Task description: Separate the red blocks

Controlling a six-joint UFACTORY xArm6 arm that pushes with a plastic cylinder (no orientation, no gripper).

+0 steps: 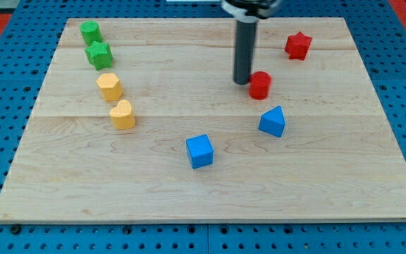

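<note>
A red round block [261, 85] stands right of the board's middle. A red star block [297, 45] lies at the view's upper right, well apart from it. My tip [242, 81] rests on the board right against the left side of the red round block. The dark rod rises straight up from there to the view's top edge.
A blue wedge block [273, 121] lies just below the red round block. A blue cube [199, 151] sits below centre. Two yellow blocks [109, 86] [123, 114] and two green blocks [90, 32] [99, 54] stand at the view's left. The wooden board [330, 176] lies on a blue pegboard.
</note>
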